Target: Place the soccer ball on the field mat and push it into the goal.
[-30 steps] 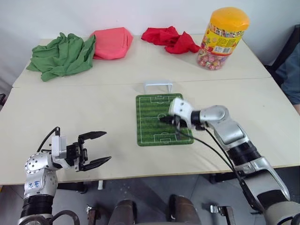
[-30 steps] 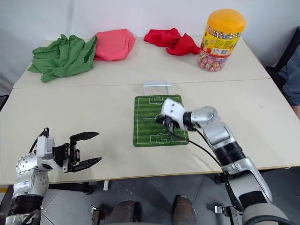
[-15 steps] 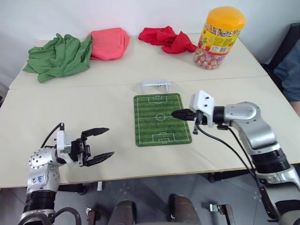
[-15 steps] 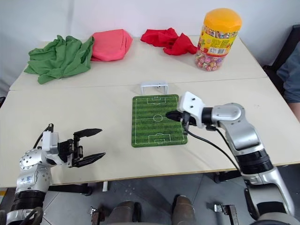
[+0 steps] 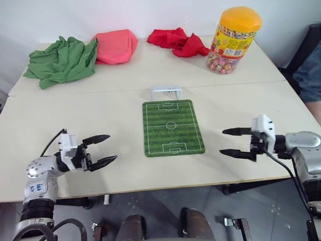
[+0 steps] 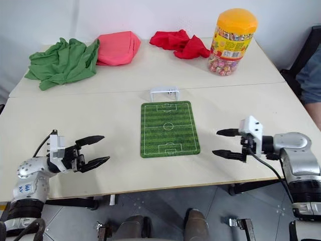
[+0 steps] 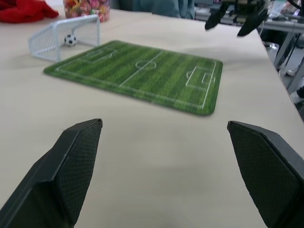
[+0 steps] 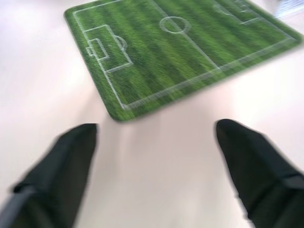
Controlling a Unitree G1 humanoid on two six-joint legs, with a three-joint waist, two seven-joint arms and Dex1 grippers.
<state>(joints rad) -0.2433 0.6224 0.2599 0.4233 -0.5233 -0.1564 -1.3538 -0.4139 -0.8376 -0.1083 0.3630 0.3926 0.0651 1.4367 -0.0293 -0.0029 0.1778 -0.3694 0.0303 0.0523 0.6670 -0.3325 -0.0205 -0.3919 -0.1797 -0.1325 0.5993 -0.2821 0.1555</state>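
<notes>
Now the right arm's black two-fingered claw [image 5: 235, 142] has pulled away from the flat green field mat with white pitch lines [image 5: 172, 127], where a second ago it sat pinched shut over the turf near the centre circle; it hangs off the mat's right edge, near the front edge of the pale beige table [image 5: 100, 110], its fingers spread wide and nothing between them. The tiny white soccer ball with black patches [image 7: 70, 40] lies inside the small white plastic arch-shaped goal [image 5: 166, 92], seen through the net from the left wrist view; the goal stands just beyond the mat's far short edge, at about the middle of the table. My reading: the push is done, the ball is home, and the retreat with opened fingers looks like the close of the task rather than a set-up for another stroke. The left arm's black claw [image 5: 102, 149] sits near the table's front left corner, also spread open and empty, pointing across toward the mat. Ball against claws: well apart from both, up at the far end of the mat while each claw holds back toward the near edge, one on either side. Along the table's far edge lie a crumpled green cloth [image 5: 61, 60], a folded pink cloth [image 5: 116, 46], a bunched red cloth [image 5: 176, 41] and a clear candy jar with an orange lid [image 5: 234, 39], none disturbed.
</notes>
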